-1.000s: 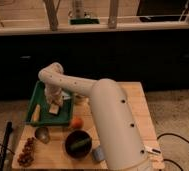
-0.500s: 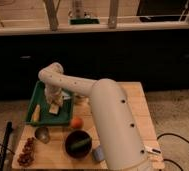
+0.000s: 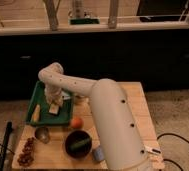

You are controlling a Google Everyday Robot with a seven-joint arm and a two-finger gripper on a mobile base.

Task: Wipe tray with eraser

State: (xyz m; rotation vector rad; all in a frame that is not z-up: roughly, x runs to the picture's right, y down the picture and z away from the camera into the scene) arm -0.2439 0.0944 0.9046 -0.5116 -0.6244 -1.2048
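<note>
Across the last second almost nothing changes. The arm keeps the same bend, and the gripper (image 3: 54, 102) stays low over the middle of the tray (image 3: 41, 97), left of frame centre. If it has moved at all, the shift is too slight to call. I read this as a slow spot in the wiping or a press held in one place, since no broad stroke across the tray floor shows. Most of the surface probably remains to be covered.

The eraser (image 3: 54, 108) is a small pale tan block directly under the gripper. It looks to be resting on the tray floor, near the lower middle. Whether the gripper is clamped on it or only pressing from above, I cannot tell.

The tray is dark green, shallow and rimmed. It lies at the upper left of the wooden table (image 3: 138, 107). A yellow piece (image 3: 35, 114) lies inside it near the lower left corner, close to the eraser's likely path.

An orange (image 3: 77, 122) sits just right of the tray's lower right corner, and a dark bowl (image 3: 78, 144) sits lower down in the frame.
</note>
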